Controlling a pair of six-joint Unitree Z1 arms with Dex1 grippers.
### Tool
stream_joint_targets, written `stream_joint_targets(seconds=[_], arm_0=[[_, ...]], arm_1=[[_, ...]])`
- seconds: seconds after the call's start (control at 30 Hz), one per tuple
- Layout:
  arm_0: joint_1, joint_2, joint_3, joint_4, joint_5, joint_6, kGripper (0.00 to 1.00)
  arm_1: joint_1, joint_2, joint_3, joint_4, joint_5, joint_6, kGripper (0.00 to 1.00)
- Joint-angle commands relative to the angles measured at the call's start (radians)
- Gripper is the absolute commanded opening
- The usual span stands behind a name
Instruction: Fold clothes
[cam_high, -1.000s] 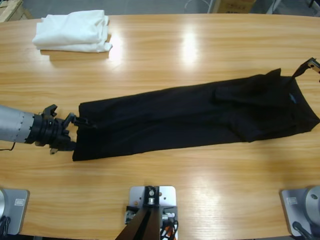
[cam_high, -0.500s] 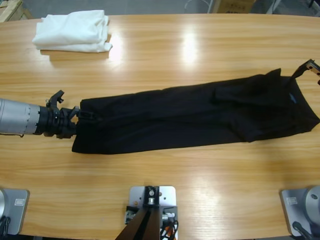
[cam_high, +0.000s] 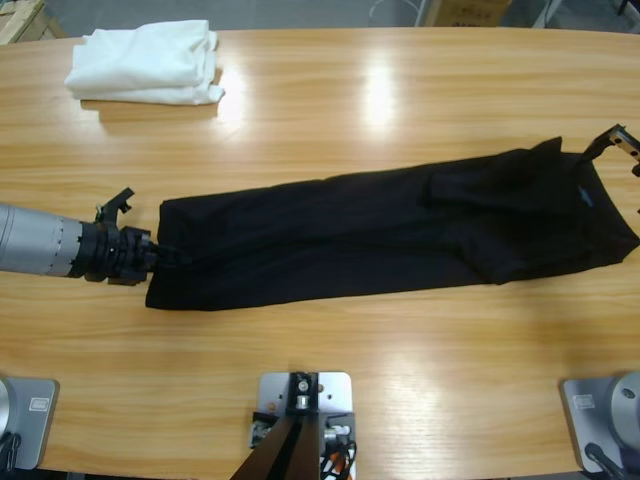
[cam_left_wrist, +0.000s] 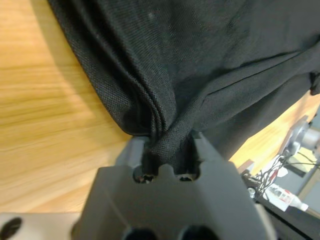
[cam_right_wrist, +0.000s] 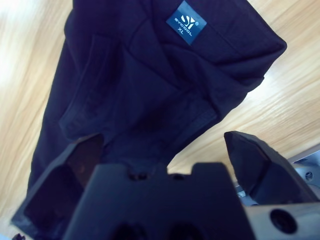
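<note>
The clothes, a pair of black trousers, lie folded into a long strip across the table, waist end at the right. My left gripper (cam_high: 155, 257) is at the strip's left end, shut on a bunch of the hem (cam_left_wrist: 167, 145) drawn between its jaws. Open, my right gripper (cam_high: 622, 145) hovers at the table's right edge above the waist end, nothing between its jaws (cam_right_wrist: 160, 142). The right wrist view looks down on the waistband (cam_right_wrist: 150, 75) and the blue waist tag (cam_right_wrist: 186, 22). That tag (cam_high: 587, 195) shows small in the high view.
A folded white garment pile (cam_high: 145, 62) sits at the far left corner of the wooden table (cam_high: 400, 90). Bare wood runs along the table's far side and in front of the trousers.
The left arm has swung a little away from the table's front edge and turned, holding the hem, so the strip's left end shifted slightly. The right gripper has barely moved.
</note>
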Motion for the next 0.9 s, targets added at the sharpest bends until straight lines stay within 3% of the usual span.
stream_joint_targets(seconds=[0.03,0.23,0.4,0.57,0.83,0.9], arm_0=[[0.000,-0.024,-0.208,0.380,0.139,0.048,0.000],[0.021,-0.022,-0.425,0.710,0.278,0.078,0.000],[0.170,-0.042,-0.562,1.055,0.450,0.164,0.000],[0.271,-0.055,-0.705,1.198,0.547,0.248,0.000],[0.520,-0.140,-0.794,1.359,0.663,0.450,0.000],[0.522,-0.156,-0.836,1.392,0.664,0.478,0.000]], arm_1=[[-0.007,0.005,0.021,-0.010,0.018,0.000,1.000],[-0.007,0.008,0.029,-0.010,0.018,0.000,1.000],[-0.007,0.007,0.035,-0.009,0.015,-0.002,1.000],[-0.007,0.002,0.034,-0.013,0.017,-0.002,1.000],[-0.007,0.004,0.053,-0.035,0.023,-0.002,1.000],[-0.007,0.007,0.055,-0.040,0.024,-0.002,1.000]])
